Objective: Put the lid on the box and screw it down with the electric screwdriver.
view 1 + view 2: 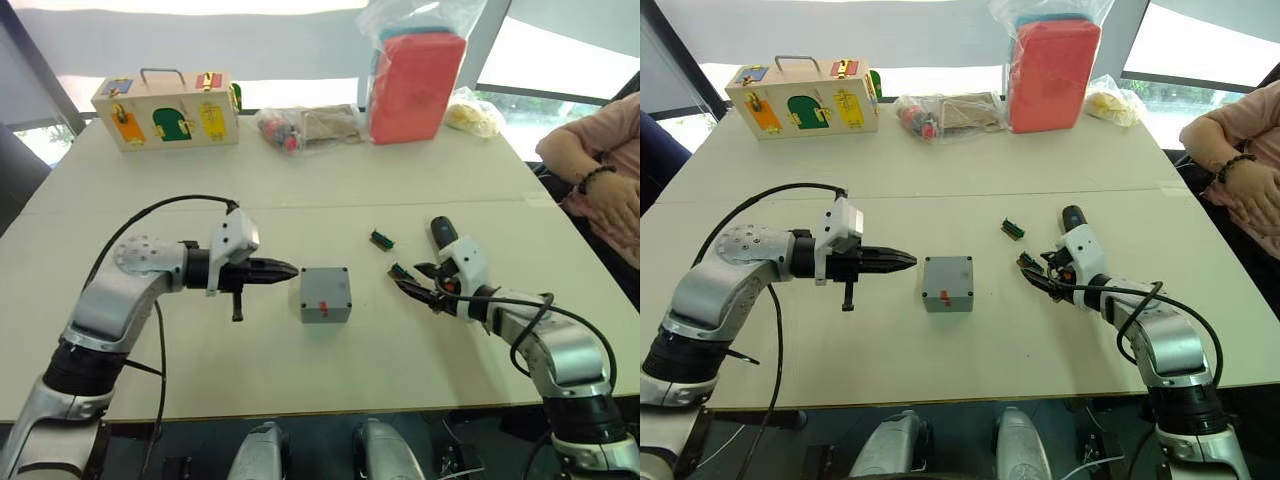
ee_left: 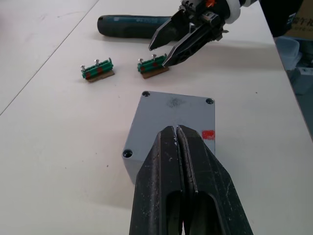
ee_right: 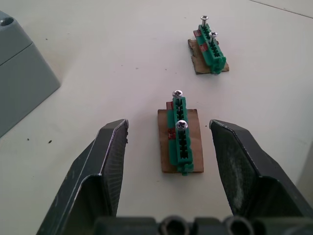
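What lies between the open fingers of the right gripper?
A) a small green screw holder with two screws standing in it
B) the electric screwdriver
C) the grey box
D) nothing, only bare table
A: in the right wrist view the right gripper is open on both sides of the nearer green screw holder, which carries two upright screws and rests on the table, with neither finger touching it.

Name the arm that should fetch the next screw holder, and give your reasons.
Right. The right gripper is open, its fingers either side of the near green screw holder, with the electric screwdriver beside it. The left gripper is shut, at the box, lid on.
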You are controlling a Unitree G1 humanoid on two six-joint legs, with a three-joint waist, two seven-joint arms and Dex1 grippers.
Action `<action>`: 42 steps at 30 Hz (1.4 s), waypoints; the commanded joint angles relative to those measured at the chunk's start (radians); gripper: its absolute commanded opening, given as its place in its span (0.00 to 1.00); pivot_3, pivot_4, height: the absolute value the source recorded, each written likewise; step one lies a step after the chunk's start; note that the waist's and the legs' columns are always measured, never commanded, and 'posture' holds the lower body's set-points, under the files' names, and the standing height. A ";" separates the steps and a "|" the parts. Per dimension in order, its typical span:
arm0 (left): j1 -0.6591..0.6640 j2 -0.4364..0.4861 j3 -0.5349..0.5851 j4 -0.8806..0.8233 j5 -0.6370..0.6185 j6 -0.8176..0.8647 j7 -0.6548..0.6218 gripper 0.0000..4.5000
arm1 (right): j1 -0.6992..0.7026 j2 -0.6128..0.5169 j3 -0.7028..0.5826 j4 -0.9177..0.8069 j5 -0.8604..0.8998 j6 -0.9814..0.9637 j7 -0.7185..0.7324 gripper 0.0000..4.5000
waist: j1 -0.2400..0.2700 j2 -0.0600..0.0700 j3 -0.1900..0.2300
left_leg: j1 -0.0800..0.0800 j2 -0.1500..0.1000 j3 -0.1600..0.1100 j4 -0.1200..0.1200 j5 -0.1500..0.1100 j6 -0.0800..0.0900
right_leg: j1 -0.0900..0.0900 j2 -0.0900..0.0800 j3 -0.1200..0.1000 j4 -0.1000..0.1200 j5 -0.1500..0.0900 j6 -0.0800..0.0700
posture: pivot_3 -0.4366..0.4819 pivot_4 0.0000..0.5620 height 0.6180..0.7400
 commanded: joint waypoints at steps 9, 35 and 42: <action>-0.028 -0.007 0.016 -0.036 -0.026 0.005 0.020 0.00 | -0.038 0.003 -0.003 0.034 -0.003 -0.043 -0.005 0.57 | 0.000 0.000 0.000 | 0.000 0.000 0.000 0.000 0.000 0.000 | 0.000 0.000 0.000 0.000 0.000 0.000 | 0.48 0.27 0.92; -0.015 -0.002 0.020 -0.027 -0.019 -0.005 0.051 0.00 | -0.156 -0.065 -0.074 -0.196 0.205 0.151 0.045 0.00 | -0.003 0.001 0.000 | 0.000 0.001 0.000 0.000 0.000 0.000 | 0.000 0.000 0.000 0.000 0.000 0.000 | 0.48 0.27 0.92; -0.016 -0.006 0.018 -0.022 -0.016 -0.007 0.063 0.00 | -0.295 0.016 0.116 -0.188 0.215 0.244 0.027 0.00 | -0.002 0.001 0.000 | 0.000 0.002 -0.001 0.000 0.000 0.000 | 0.000 0.001 0.000 0.000 0.000 0.000 | 0.48 0.27 0.92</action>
